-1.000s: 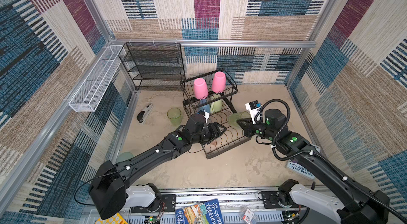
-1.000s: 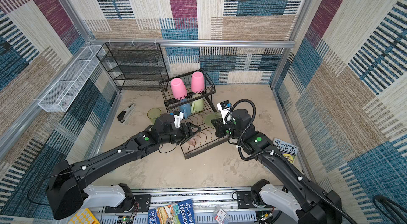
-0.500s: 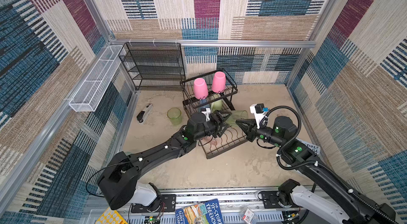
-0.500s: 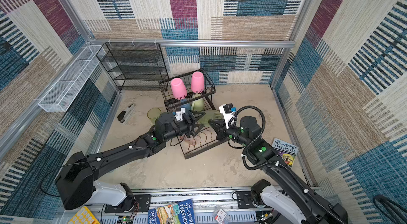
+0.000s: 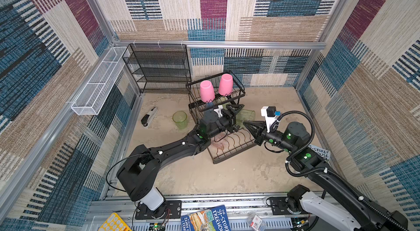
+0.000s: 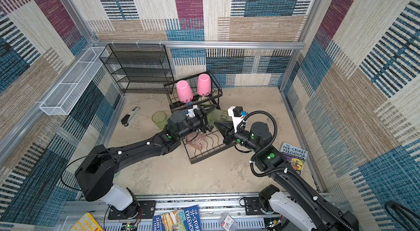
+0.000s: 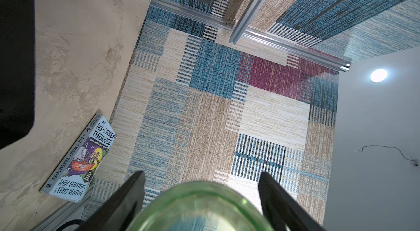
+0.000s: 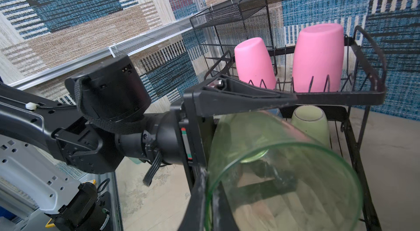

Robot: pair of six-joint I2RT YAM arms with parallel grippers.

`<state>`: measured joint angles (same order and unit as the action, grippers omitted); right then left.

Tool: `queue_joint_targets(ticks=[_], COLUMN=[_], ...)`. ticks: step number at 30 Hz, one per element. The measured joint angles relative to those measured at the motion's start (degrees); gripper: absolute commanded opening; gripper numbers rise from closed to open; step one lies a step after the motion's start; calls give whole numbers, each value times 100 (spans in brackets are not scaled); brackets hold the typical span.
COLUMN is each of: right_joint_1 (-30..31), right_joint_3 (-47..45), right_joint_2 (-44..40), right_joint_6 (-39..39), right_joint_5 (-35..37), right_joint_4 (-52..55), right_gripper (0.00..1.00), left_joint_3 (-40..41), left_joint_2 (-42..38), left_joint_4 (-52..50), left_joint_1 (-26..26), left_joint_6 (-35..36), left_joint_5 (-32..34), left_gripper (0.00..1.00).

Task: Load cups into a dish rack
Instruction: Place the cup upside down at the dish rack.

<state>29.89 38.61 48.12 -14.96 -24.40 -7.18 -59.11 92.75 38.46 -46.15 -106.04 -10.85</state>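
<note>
The black wire dish rack (image 5: 241,93) (image 8: 341,98) holds two pink tumblers (image 5: 206,91) (image 5: 225,85) upside down in its upper basket. A pale-green mug (image 8: 310,123) stands beneath them. A clear-pink cup (image 5: 218,142) lies in the lower tray. A clear-green cup (image 5: 247,115) (image 8: 284,173) hangs on its side over the tray. My right gripper (image 5: 244,123) (image 8: 208,200) is shut on its rim. My left gripper (image 5: 236,116) (image 7: 201,174) is open, with a finger either side of that cup's base (image 7: 200,205) and gaps showing. Another clear-green cup (image 5: 180,119) stands on the floor left of the rack.
A black mesh shelf unit (image 5: 159,68) stands at the back left, beside a white mesh basket (image 5: 100,82) on the left wall. A small grey device (image 5: 148,116) lies on the floor near the loose cup. A book (image 6: 293,157) leans at the right wall.
My left gripper rose to the green cup's base and spread its jaws wider. The right arm rose a little while keeping its grip on the rim.
</note>
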Motion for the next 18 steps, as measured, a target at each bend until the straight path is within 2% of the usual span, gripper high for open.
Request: queue_joint_targets(ticks=[8,11,13,17,18], right_joint_1=[-2,-2,-2,15,15], right_joint_3=[0,2,20,120,142], right_joint_2=[-26,-44,-48,-44,-37], right_joint_6=[13,31,31,-28,-61], right_joint_5=[153,153,168,146,149], right_joint_4=[22,66,122,223,245], right_gripper=[0,1,18,41,43], left_joint_3=[-74,-72,-72,-76,-79], left_joint_2=[149,138,131,131,131], left_joint_4=[199,184,157,155,155], left_joint_1=[-26,-31,-37,-37,-37], left_joint_6=[-37,24,105,415,485], left_joint_5=[61,85,144,170,186], left_gripper=[57,54,52,47,45])
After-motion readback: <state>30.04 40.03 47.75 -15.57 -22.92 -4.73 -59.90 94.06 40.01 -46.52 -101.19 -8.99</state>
